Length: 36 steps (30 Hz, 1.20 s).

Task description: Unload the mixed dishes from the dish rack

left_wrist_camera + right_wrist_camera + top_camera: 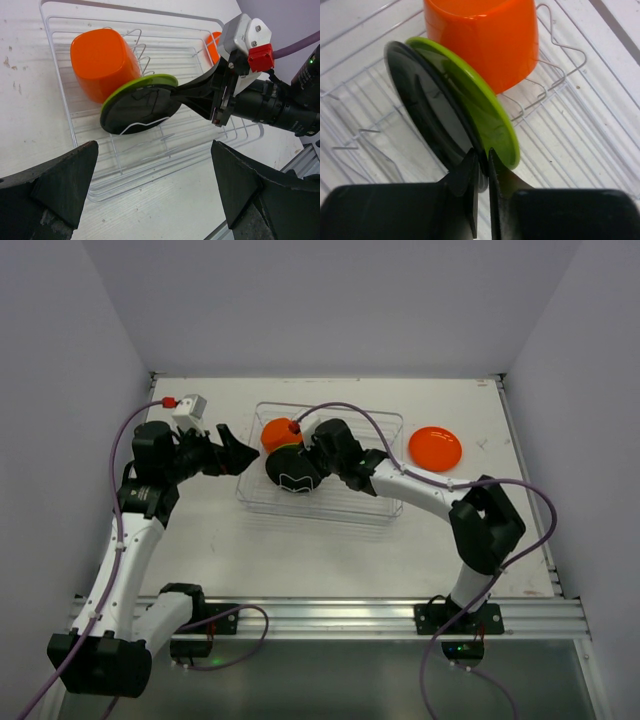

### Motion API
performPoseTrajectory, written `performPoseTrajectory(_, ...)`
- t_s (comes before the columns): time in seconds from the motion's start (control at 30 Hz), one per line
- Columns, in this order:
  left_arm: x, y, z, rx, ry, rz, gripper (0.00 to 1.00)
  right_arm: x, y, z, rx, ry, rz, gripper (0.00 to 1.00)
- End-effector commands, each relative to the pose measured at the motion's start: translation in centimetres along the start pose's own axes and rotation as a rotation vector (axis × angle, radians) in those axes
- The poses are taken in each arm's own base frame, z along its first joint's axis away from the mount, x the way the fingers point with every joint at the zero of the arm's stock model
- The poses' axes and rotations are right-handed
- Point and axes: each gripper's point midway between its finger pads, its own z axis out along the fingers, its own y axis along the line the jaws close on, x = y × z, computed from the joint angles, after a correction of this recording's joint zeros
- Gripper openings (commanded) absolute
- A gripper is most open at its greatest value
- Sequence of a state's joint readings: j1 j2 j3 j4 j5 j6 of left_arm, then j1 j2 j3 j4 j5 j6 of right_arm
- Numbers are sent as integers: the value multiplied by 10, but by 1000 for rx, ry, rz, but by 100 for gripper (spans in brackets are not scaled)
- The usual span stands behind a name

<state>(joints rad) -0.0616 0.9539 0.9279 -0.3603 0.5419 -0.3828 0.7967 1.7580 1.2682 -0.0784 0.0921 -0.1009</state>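
Note:
The clear dish rack (385, 512) holds an orange faceted cup (278, 433), a black plate (293, 478) and a lime-green plate (490, 107) leaning together. My right gripper (482, 157) is shut on the black plate's (427, 112) rim, the green plate just behind it; it also shows from above (308, 462). My left gripper (240, 450) is open and empty just left of the rack, pointing at the dishes. An orange plate (435, 447) lies on the table right of the rack. No clear tumblers are in view.
In the left wrist view the cup (102, 62) stands upside down at the rack's (55, 60) far end, against the green plate (150, 82). White walls close in the table on three sides. A metal rail (330, 615) runs along the near edge.

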Motion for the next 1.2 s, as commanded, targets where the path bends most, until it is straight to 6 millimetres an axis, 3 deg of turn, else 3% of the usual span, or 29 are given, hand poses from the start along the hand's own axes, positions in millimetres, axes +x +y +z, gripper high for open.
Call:
performPoseTrajectory(0.0,-3,-4,-1,9,-19,23,100,-18,2,3,13,-52,-4,5)
performPoseTrajectory(0.03,-4,-4,-2,6,-21,25,100,-18,2,2,17,-53,-6,0)
performPoseTrajectory(0.6,-10,-8,-6,9,-30,33,100,-32,-15,-27,92,-116,-32,0)
performPoseTrajectory(0.87,-12,-8,-5,7,-32,32,100,-65,-26,-52,130,-207,-48,0)
performPoseTrajectory(1.17,-13,-8,-3,10,-28,26,100,-88,-44,-74,200,-262,-51,0)
